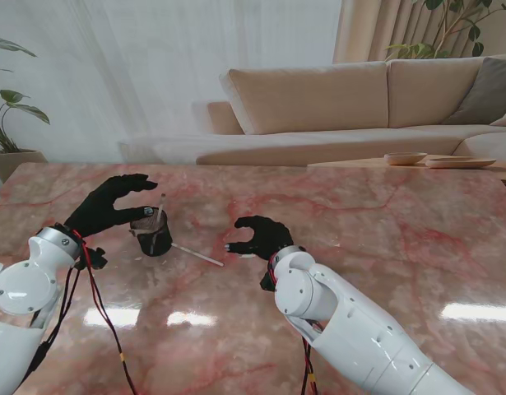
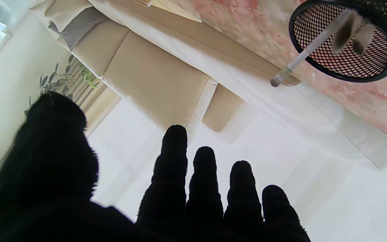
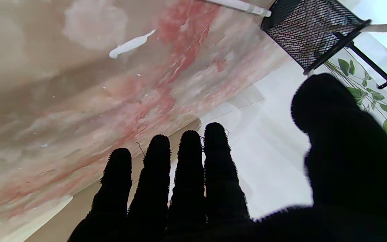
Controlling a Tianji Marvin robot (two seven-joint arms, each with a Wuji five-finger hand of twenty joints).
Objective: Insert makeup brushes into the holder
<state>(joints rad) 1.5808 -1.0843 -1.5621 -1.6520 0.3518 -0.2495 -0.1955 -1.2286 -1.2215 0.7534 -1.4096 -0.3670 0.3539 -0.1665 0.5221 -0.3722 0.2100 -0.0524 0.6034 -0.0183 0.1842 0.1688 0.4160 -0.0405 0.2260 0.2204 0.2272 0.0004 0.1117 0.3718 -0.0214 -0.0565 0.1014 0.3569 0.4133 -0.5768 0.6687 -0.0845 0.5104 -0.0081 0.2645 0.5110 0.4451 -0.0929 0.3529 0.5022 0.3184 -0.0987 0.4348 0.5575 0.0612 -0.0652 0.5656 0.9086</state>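
Both hands wear black gloves. Left hand [image 1: 111, 206], at centre left of the stand view, curls above the black mesh holder [image 1: 151, 233] with thumb and fingers spread and nothing in its grasp. Right hand [image 1: 261, 235] sits near the middle of the frame, low over the pink marble table [image 1: 384, 230], fingers loosely bent, also grasping nothing. Several brushes lean inside the holder, one with its tip over the rim. Another white brush [image 1: 197, 254] lies flat on the table between holder and right hand.
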